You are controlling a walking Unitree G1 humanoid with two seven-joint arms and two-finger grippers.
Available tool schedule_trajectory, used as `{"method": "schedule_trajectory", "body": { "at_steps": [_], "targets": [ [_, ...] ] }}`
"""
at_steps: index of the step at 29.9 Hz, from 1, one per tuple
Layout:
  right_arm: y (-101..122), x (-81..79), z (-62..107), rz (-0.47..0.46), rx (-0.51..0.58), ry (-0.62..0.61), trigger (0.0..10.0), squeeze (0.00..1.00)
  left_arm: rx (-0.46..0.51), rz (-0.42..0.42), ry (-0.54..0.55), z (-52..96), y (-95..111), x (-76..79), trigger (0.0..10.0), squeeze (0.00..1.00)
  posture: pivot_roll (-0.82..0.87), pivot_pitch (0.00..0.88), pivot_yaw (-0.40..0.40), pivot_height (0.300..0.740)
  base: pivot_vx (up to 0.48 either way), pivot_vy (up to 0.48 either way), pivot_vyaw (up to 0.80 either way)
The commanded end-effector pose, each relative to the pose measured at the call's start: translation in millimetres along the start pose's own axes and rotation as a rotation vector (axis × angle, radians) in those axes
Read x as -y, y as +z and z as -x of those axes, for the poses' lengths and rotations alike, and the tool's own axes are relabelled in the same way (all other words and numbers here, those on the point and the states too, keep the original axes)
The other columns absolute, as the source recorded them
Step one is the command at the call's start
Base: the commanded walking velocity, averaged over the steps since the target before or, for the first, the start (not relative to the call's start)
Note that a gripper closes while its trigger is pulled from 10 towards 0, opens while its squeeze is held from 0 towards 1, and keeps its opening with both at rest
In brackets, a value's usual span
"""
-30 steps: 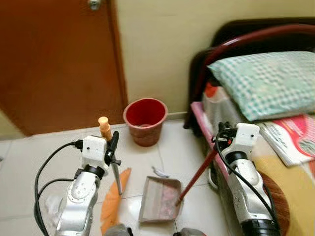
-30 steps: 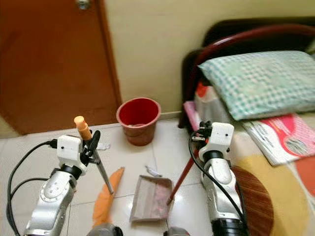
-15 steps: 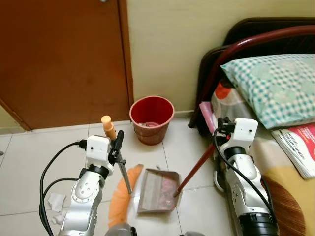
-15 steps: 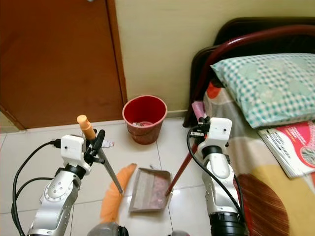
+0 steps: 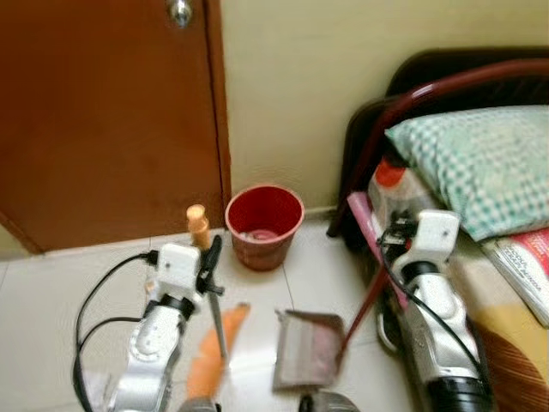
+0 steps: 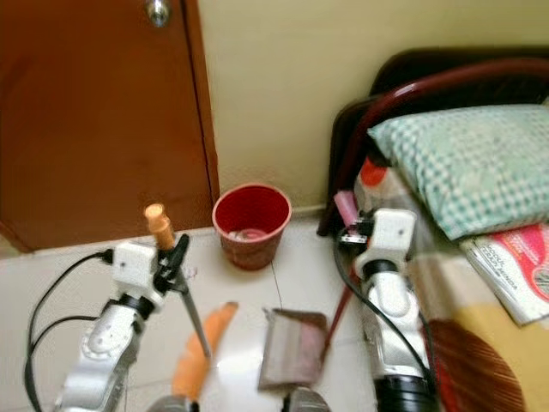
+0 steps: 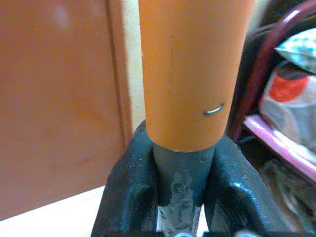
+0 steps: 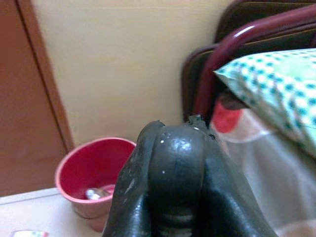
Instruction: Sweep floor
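A red bucket (image 5: 264, 225) stands on pale cream floor tiles (image 5: 77, 275) by a reddish-brown door (image 5: 103, 112) and a yellow-cream wall (image 5: 292, 86). Near the bucket, the broom (image 5: 216, 343) has orange bristles, a grey shaft and an orange cap, and the dustpan (image 5: 309, 350) is grey-brown with a dark red handle. Beyond the bucket, a green-and-white checked pillow (image 5: 476, 163) lies by a maroon bed frame (image 5: 446, 81).

My left gripper (image 7: 180, 173) clamps the broom handle (image 7: 190, 74); my right gripper (image 8: 170, 173) grips the dustpan handle (image 5: 364, 300).
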State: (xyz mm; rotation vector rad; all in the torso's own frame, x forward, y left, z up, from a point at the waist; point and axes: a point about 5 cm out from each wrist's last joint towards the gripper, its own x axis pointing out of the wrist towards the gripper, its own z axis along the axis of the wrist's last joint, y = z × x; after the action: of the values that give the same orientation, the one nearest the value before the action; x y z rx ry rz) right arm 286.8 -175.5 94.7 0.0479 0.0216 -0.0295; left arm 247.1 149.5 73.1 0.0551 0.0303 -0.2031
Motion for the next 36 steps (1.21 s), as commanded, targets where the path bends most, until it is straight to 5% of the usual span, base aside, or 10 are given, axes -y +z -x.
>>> {"method": "schedule_trajectory", "body": {
  "at_steps": [1,5,6,17,26,36],
  "targets": [
    [12,7.5,-3.2,0.003,0.043,-0.021,10.0,0.0,0.012,-0.027,0.007,0.1,4,0.6,10.0,0.0,-0.02,0.099,-0.026,0.74,0.0,0.0,0.0],
    [18,8.8,-7.6,0.018,0.059,-0.023,10.0,0.0,-0.001,-0.035,0.004,1.5,0,1.4,10.0,0.0,-0.03,0.106,-0.026,0.74,0.0,0.0,0.0],
    [19,10.5,-10.0,0.029,0.061,-0.03,10.0,0.0,0.014,-0.113,0.036,0.8,2,-0.1,10.0,0.0,-0.03,0.108,-0.026,0.74,0.0,0.0,0.0],
    [49,21.1,-49.0,0.231,0.138,-0.064,10.0,0.0,0.026,-0.108,0.057,-9.8,7,-2.6,10.0,0.0,-0.02,0.109,-0.031,0.74,0.0,0.0,0.0],
    [31,-15.0,-63.5,0.4,0.089,0.054,10.0,0.0,0.021,-0.104,0.055,-13.0,7,-4.0,10.0,0.0,-0.01,0.116,-0.039,0.74,0.0,0.0,0.0],
    [-2,-62.0,-58.6,0.431,0.0,0.191,10.0,0.0,0.031,-0.094,0.033,-19.2,12,-3.2,10.0,0.0,0.02,0.118,-0.05,0.74,0.0,0.0,0.0]
  ]
}}
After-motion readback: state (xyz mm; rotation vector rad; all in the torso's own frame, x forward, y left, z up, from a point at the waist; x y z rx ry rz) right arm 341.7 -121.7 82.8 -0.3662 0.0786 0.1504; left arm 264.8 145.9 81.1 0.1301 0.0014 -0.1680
